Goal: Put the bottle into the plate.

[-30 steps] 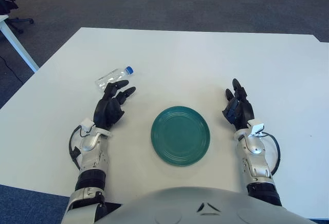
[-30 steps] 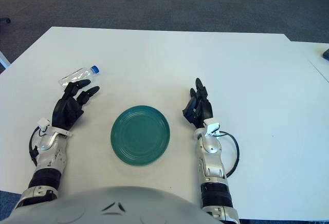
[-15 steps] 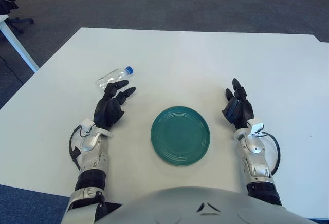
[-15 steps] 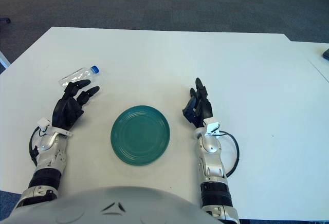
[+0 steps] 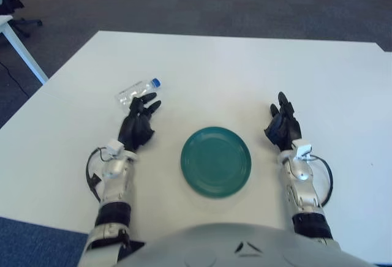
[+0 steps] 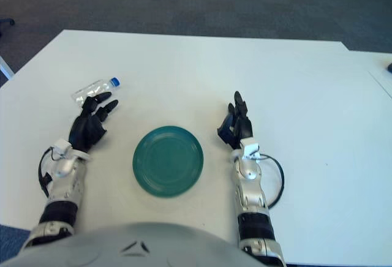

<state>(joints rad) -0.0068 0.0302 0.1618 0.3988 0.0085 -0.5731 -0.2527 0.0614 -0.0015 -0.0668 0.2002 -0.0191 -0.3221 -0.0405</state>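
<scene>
- A small clear plastic bottle with a blue cap lies on its side on the white table, cap toward the right, well left of the round dark green ribbed plate
- The black left hand shows just below the bottle, fingers spread and holding nothing; its fingertips reach close to the bottle's body, though whether they touch it is hard to say from this angle
- The green plate sits flat near the table's front edge, between the two hands, with nothing on it
- The black right hand shows to the right of the plate, apart from its rim, fingers loosely extended and gripping nothing
- Dark grey carpet surrounds the table
</scene>
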